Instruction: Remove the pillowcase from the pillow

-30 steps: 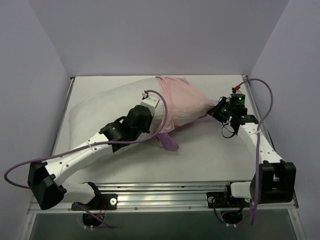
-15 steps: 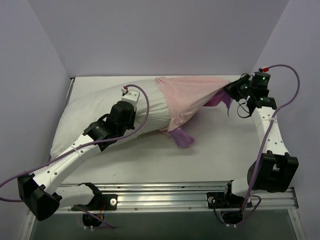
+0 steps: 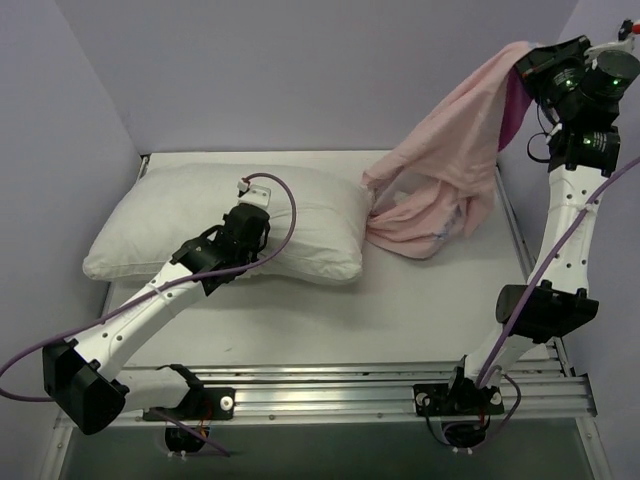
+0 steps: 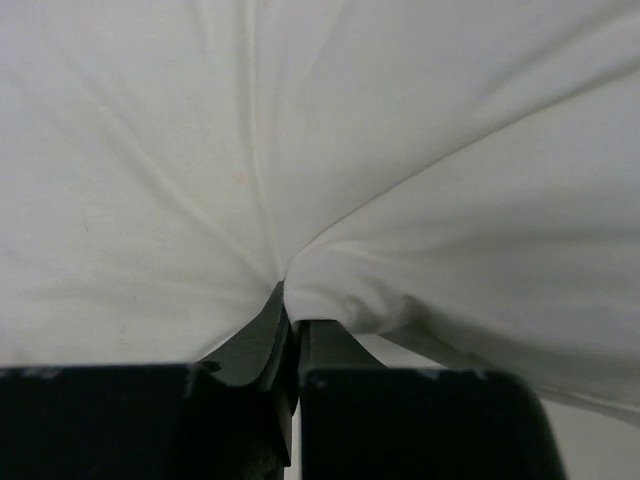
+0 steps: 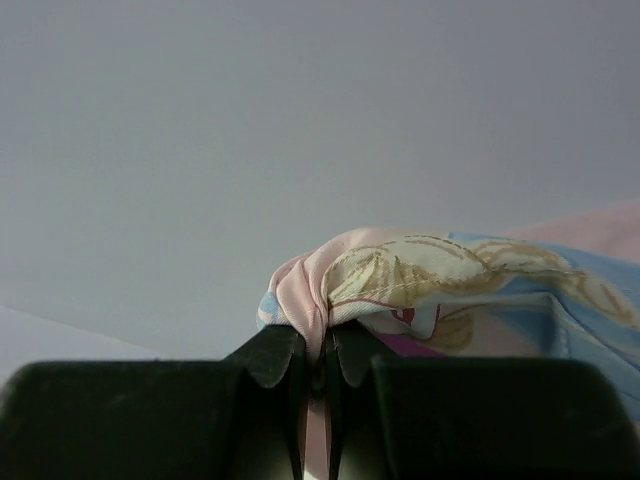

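Note:
The plain white pillow (image 3: 200, 220) lies bare on the table's left half. My left gripper (image 3: 250, 215) is shut on a pinch of the pillow's cloth (image 4: 330, 290), with folds radiating from the grip. The pink pillowcase (image 3: 450, 160) hangs free of the pillow at the right, held high by my right gripper (image 3: 525, 65), which is shut on a bunched corner of it (image 5: 400, 275). The pillowcase's lower end rests on the table beside the pillow's right edge.
The table (image 3: 330, 320) is walled in by pale panels at the left, back and right. A metal rail (image 3: 330, 385) runs along the near edge. A purple cable (image 3: 290, 200) loops over the left wrist.
My right gripper has risen high to the upper right, and the pillowcase has slid off the pillow. My left gripper moved left with the pillow, which now lies bare.

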You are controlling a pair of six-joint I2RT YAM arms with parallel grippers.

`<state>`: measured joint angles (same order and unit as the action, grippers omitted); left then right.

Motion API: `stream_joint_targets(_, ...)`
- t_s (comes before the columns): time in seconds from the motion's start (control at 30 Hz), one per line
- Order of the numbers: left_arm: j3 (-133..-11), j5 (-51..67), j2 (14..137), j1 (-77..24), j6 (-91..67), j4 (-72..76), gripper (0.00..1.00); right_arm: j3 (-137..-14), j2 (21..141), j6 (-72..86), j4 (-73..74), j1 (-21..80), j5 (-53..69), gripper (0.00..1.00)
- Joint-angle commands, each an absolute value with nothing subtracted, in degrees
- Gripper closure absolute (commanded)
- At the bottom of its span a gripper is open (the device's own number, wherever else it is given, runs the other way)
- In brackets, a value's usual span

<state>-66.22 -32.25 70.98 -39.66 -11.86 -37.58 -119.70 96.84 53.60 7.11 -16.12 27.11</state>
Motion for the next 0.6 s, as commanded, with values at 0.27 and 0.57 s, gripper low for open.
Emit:
stream_joint_targets(0.27,-66.7,-38.5,72.8,-37.9,-14.2,-37.0,0.98,-130.6,101.6,48.6,4.0,-10.8,38.1,1.0)
stream_joint_targets(0.57,-73.8,-34.0,72.6,-37.7,-15.0,-35.8,0.42,-102.9,102.8,28.7,19.8,6.4,23.5,0.74)
